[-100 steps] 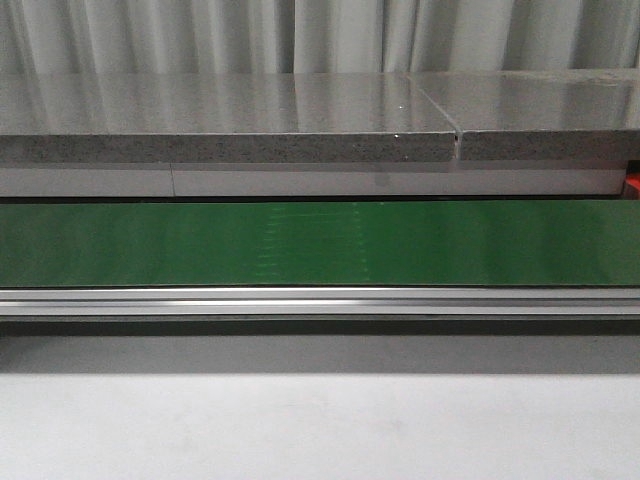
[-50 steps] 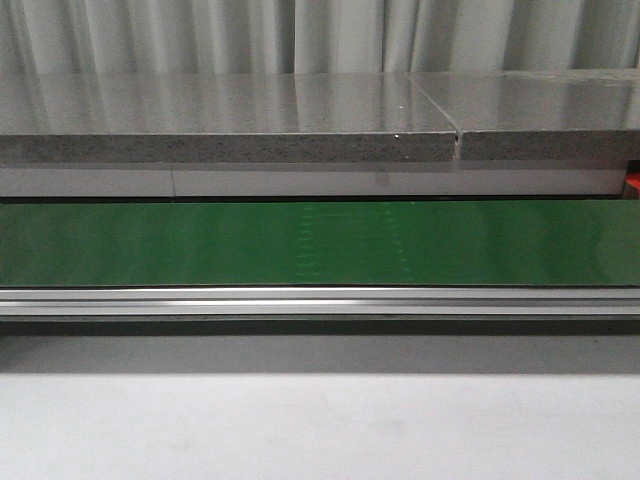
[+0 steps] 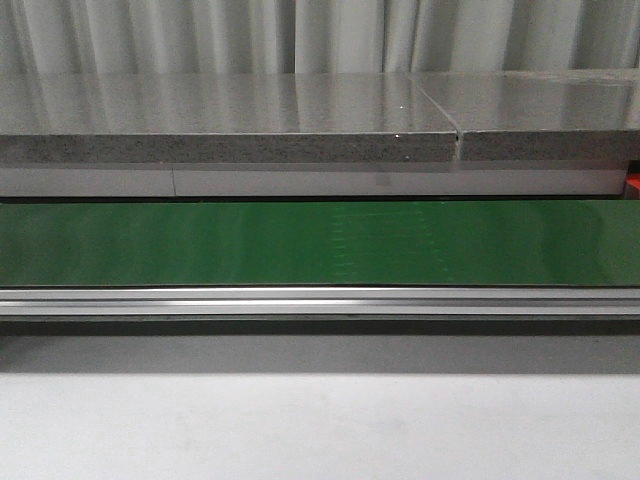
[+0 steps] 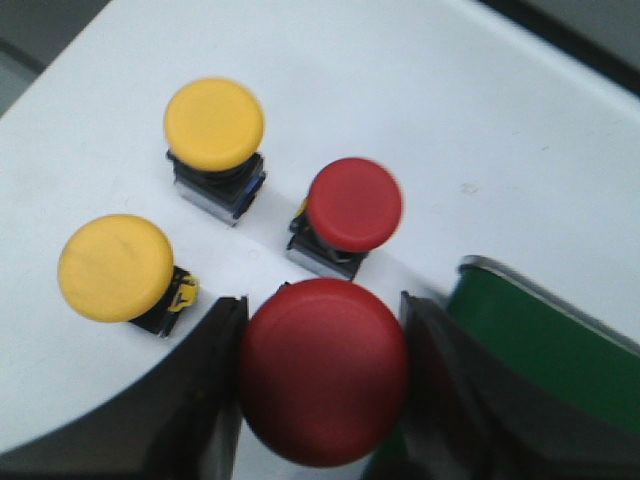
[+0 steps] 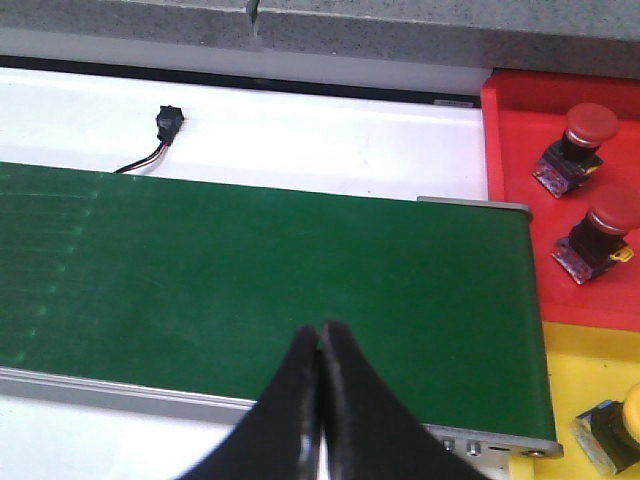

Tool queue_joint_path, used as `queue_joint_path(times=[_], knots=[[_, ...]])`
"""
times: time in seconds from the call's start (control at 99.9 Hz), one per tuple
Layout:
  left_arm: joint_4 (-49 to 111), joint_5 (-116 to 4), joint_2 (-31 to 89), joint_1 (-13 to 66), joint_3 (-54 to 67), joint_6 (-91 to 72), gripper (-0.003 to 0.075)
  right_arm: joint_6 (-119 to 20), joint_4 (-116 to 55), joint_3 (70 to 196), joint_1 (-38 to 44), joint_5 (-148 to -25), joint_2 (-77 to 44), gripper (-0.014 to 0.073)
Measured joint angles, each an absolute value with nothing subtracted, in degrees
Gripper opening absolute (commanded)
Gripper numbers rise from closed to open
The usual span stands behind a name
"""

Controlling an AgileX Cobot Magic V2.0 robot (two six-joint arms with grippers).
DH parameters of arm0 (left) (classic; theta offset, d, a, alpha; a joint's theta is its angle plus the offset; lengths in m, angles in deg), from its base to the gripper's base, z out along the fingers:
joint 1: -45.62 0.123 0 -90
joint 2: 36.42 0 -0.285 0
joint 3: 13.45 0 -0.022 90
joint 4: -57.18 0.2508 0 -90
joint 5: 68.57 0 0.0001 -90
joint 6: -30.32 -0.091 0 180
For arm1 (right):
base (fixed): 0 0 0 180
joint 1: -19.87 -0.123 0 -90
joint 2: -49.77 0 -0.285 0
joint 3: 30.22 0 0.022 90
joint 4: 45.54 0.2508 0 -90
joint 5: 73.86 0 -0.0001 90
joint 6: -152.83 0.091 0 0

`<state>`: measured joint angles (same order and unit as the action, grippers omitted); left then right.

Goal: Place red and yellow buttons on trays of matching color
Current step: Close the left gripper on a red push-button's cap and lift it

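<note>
Red plastic fills the left pincer: its dark fingers are clamped on either side of a large red button, held above the white bench near the end of the green conveyor belt. Three buttons wait on the bench beside it: a second red button and two yellow buttons, each standing apart from the others. At the far end of the belt, the right wrist view shows a red tray already holding two red buttons, and below it a yellow tray with one yellow-capped button partly cut off by the frame edge. So the sorting appears roughly half done (at least three placed, one in hand, three waiting). The right pincer hangs over the belt with its tips pressed together, holding nothing. A small black connector on a wire lies on the bench beyond the belt, well clear of any likely path. The front view shows only bare belt, so nothing is riding there.
</note>
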<state>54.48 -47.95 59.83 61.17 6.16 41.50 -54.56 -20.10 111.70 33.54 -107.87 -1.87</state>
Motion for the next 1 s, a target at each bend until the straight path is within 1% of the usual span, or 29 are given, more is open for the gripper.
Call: queue_joint_path(times=[0.14, 0.28, 0.46, 0.791, 0.841, 0.911, 1.001], knots=[[54.48, -45.33, 54.17, 58.10, 6.16, 40.39, -0.0019, -54.56, -20.10, 111.70, 33.54, -107.87, -1.87, -0.0068], [54.48, -42.13, 51.46, 54.61, 6.16, 38.95, -0.0019, -54.56, -20.10, 111.70, 33.54, -107.87, -1.87, -0.0068], [54.81, -39.28, 51.66, 51.89, 6.16, 38.49, -0.0019, -54.56, -20.10, 111.70, 33.54, -107.87, -1.87, -0.0068], [55.25, -38.70, 56.28, 51.65, 6.16, 38.34, -0.0011, -54.56, -20.10, 111.70, 33.54, -107.87, -1.87, -0.0068], [55.25, -38.41, 56.95, 51.65, 6.16, 38.05, 0.0020, -54.56, -20.10, 111.70, 33.54, -107.87, -1.87, -0.0068], [55.25, -38.07, 57.22, 51.65, 6.16, 37.28, 0.0111, -54.56, -20.10, 111.70, 33.54, -107.87, -1.87, -0.0068], [54.33, -38.07, 57.22, 51.65, 6.16, 36.11, 0.0287, -54.56, -20.10, 111.70, 33.54, -107.87, -1.87, -0.0068]])
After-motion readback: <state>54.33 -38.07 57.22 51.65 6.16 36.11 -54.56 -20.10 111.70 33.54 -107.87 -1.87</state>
